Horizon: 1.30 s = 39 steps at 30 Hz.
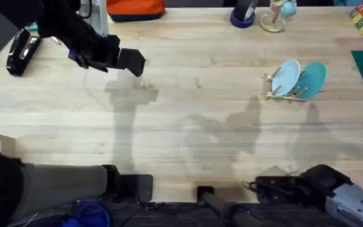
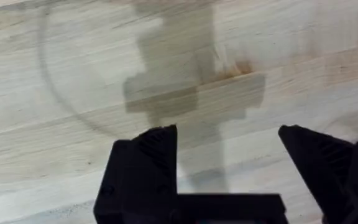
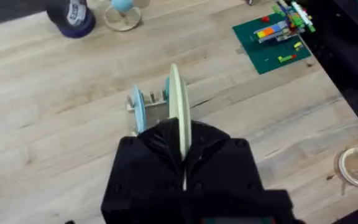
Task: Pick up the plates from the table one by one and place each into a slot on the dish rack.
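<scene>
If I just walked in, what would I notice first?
Probably the two blue plates standing on edge in the little wooden rack on the right side of the table. In the right wrist view, the right hand grips a pale cream plate upright, with the rack just beyond it. The left hand hangs open over bare wood.
</scene>
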### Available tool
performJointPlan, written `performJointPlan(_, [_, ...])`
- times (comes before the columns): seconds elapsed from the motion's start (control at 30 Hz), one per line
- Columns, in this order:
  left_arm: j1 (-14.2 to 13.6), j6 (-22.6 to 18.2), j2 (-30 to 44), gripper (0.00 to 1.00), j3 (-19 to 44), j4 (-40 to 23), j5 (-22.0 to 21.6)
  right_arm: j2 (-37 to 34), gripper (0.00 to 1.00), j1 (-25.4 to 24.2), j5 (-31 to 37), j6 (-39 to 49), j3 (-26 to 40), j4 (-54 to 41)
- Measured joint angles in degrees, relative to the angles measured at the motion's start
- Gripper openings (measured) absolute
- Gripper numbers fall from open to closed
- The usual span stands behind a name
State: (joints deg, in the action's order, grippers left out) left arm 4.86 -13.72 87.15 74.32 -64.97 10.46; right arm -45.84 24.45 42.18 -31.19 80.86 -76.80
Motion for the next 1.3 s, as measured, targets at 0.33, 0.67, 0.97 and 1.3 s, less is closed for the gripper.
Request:
performJointPlan(0.33, [0.0, 0.0, 0.0, 0.995, 0.0, 0.0, 0.0, 0.0, 0.032, 0.0, 4.1, -1.3, 0.0, 0.0])
performJointPlan(0.67, [0.0, 0.0, 0.0, 0.994, 0.0, 0.0, 0.0, -4.8, 0.032, 0.0, 5.7, 3.6, 0.1, 0.6])
performJointPlan(0.97, [0.0, 0.0, 0.0, 0.994, 0.0, 0.0, 0.0, -8.4, 0.032, -0.1, 1.5, 8.2, 0.1, 3.5])
performJointPlan(1.3, [0.0, 0.0, 0.0, 0.995, 0.0, 0.0, 0.0, -13.0, 0.031, -19.4, -16.6, 16.0, 0.1, 5.8])
